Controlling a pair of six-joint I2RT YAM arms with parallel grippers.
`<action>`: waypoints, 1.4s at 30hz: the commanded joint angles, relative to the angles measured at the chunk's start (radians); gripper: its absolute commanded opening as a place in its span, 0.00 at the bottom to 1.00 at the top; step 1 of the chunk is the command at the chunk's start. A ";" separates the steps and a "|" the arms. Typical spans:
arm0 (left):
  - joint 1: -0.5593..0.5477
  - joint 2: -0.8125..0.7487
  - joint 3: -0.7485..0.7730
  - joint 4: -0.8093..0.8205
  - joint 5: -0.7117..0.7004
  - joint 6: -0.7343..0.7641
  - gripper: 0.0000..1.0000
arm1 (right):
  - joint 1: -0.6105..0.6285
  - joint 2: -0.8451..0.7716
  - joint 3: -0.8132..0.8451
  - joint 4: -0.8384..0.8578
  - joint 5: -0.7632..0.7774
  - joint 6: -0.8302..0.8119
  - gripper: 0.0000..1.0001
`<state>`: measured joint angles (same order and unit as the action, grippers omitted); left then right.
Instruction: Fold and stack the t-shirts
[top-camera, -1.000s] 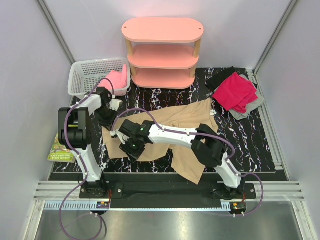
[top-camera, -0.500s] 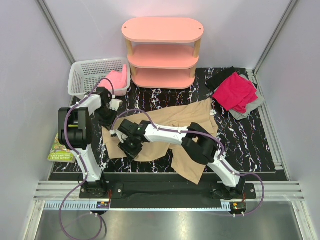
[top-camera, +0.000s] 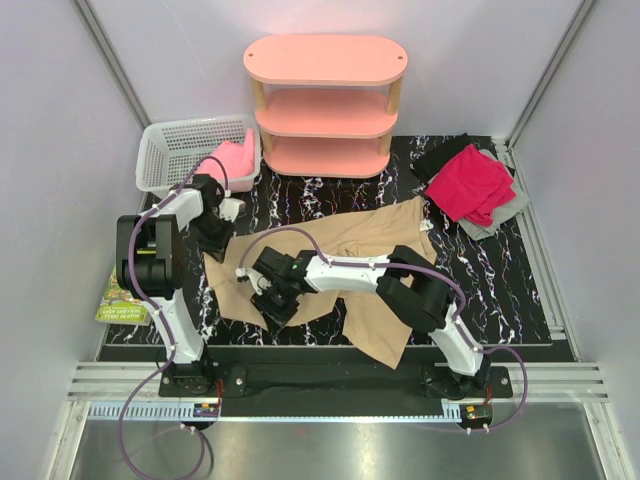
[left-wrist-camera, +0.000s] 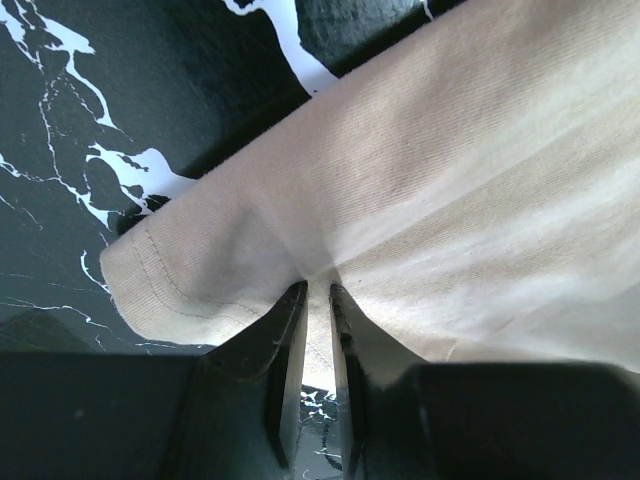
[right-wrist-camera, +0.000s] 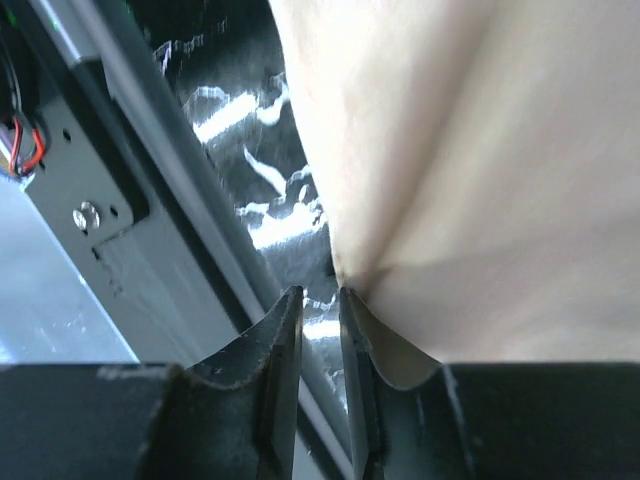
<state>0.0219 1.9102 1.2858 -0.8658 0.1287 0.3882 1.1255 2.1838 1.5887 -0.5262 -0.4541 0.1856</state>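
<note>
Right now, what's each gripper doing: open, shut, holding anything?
Left gripper: closed, pinching the tan t-shirt near a hem corner.
Right gripper: closed, pinching an edge of the same tan t-shirt.

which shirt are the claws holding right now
The large tan-beige cloth t-shirt spread mid-table; the left claw and right claw both pinch it. The magenta-red cloth t-shirt lies piled far right, the pink cloth t-shirt at the white mesh basket.

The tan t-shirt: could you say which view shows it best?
Top external shows most of the tan t-shirt spread out. The left wrist view shows only a pinched hemmed corner, the right wrist view only a pinched edge.
</note>
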 joint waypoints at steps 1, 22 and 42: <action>0.007 0.003 -0.008 -0.012 0.029 0.005 0.21 | 0.007 -0.071 -0.094 -0.020 -0.021 0.025 0.30; 0.016 -0.013 -0.011 -0.019 0.029 0.005 0.21 | 0.026 0.057 0.251 -0.107 0.051 -0.073 0.36; 0.046 0.059 0.248 -0.128 0.061 -0.026 0.22 | 0.048 0.110 0.381 -0.227 0.139 -0.134 0.45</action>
<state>0.0624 1.9423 1.4342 -0.9565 0.1761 0.3824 1.1931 2.3653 1.9549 -0.7143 -0.3744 0.0631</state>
